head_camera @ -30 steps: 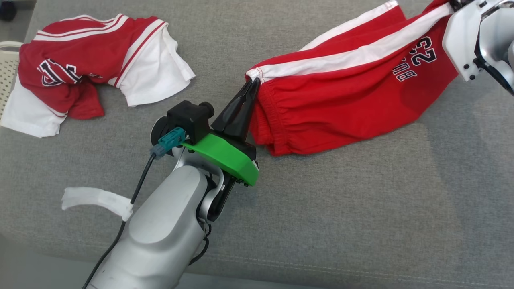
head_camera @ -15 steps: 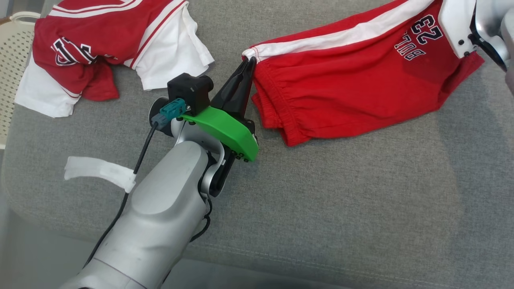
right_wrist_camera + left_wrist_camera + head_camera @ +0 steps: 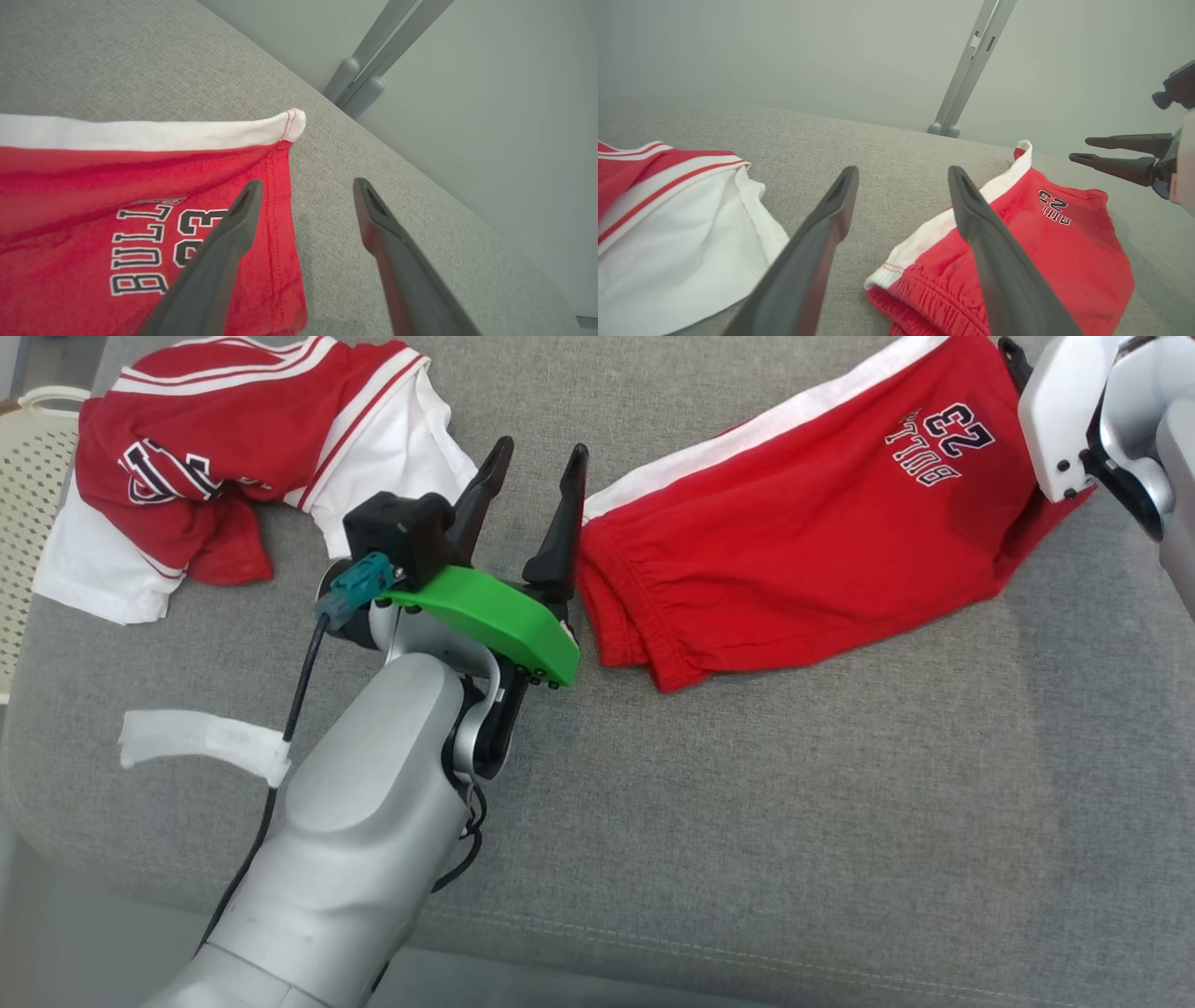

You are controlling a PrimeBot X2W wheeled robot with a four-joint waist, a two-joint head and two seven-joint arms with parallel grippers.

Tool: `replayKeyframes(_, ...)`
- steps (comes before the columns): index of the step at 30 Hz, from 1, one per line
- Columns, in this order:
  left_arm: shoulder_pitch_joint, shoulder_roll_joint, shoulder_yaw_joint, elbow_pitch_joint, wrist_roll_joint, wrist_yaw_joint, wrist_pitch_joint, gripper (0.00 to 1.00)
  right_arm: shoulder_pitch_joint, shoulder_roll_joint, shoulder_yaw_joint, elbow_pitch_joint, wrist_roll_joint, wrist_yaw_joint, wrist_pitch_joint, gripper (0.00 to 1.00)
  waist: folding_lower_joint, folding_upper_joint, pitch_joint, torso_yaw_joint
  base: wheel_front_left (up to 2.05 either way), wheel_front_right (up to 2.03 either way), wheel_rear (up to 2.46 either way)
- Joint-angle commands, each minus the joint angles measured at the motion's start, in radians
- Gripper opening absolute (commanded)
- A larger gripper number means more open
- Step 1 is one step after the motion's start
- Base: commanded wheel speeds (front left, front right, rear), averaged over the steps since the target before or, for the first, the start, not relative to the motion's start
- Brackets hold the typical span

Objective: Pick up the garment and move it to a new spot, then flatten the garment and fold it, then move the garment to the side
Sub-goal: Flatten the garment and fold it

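And there's the release: both ends go at once. The left gripper (image 3: pixel 532 476), which a moment ago was pinched tight on the white-striped waistband corner, now has its two dark fingers spread wide with nothing between them, its right-hand finger just beside the waistband edge. Over at the far end the right gripper (image 3: pixel 307 186) has sprung open too, hanging over the hem corner by the "23" print and holding nothing. So the red shorts (image 3: pixel 794 551) are down on the grey cushion (image 3: pixel 747 821), stretched out long between the two arms, well apart from the red and white jersey (image 3: pixel 187 495) crumpled off to the left. I'd say the carry to a new spot is done and this is the start of the flattening. It isn't tidy yet, mind: the waistband end is bunched and doubled under near the left gripper, so it looks like that edge wants smoothing before any fold goes in.
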Motion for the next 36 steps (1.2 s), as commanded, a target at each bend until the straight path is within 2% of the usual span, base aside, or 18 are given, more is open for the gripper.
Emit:
replayKeyframes(1, 0.029, 0.012, 0.02, -0.021, 0.03, 0.015, -0.003, 1.0, 0.023, -0.007, -0.006, 0.008, 0.008, -0.002, -0.018, 1.0, -0.0001, 0.0, -0.036, -0.008, 0.0, 0.0, 0.0)
replayKeyframes(6, 0.175, 0.027, 0.122, -0.164, 0.126, 0.04, -0.002, 1.0, 0.1, 0.008, -0.075, 0.054, 0.063, -0.002, -0.094, 1.0, -0.0001, 0.0, -0.108, -0.014, 0.0, 0.0, 0.0)
replayKeyframes(10, 0.318, 0.035, 0.185, -0.263, 0.197, 0.041, -0.002, 1.0, 0.164, 0.046, -0.181, 0.128, 0.124, -0.002, -0.17, 1.0, -0.0001, 0.0, -0.169, -0.011, 0.0, 0.0, 0.0)
replayKeyframes(21, 0.687, 0.01, 0.37, -0.511, 0.349, 0.056, -0.002, 1.0, 0.316, 0.106, -0.322, 0.274, 0.196, -0.002, -0.339, 1.0, -0.0001, 0.0, -0.281, 0.017, 0.0, 0.0, 0.0)
replayKeyframes(28, 0.842, 0.004, 0.374, -0.571, 0.448, 0.015, -0.002, 1.0, 0.369, 0.089, -0.379, 0.315, 0.185, -0.002, -0.393, 1.0, -0.0001, 0.0, -0.274, 0.062, 0.0, 0.0, 0.0)
replayKeyframes(36, 0.871, 0.0, 0.357, -0.595, 0.494, -0.018, -0.002, 1.0, 0.349, 0.043, -0.457, 0.321, 0.145, -0.002, -0.394, 1.0, -0.0001, 0.0, -0.214, 0.11, 0.0, 0.0, 0.0)
